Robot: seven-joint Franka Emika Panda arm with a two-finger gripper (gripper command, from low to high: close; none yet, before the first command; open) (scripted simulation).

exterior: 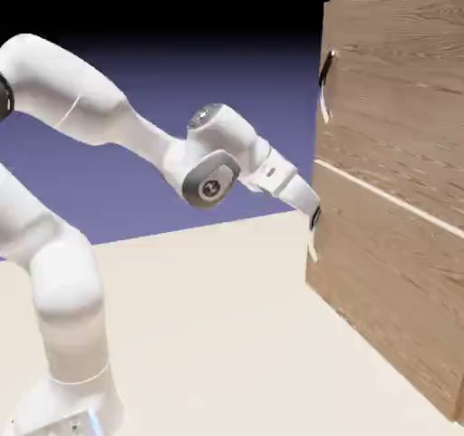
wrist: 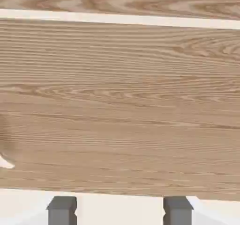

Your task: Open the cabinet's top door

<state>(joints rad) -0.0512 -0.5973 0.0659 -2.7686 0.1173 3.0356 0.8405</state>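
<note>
Approach step: the gripper, jaws spread and empty, sits mid-right against the cabinet beside the lower handle — the top door, upper right, needs a climb to its handle.

Rendered simulation, not a lived-in room. Backdrop is flat blue-violet fading to black at top, with no walls or fixtures. Desk is a bare, uniform cream plane, textureless. White arm has clean, flawless, shaded surfaces. Cabinet at the desk's right side is a plain box with repeating wood-grain texture and a thin pale seam.
</note>
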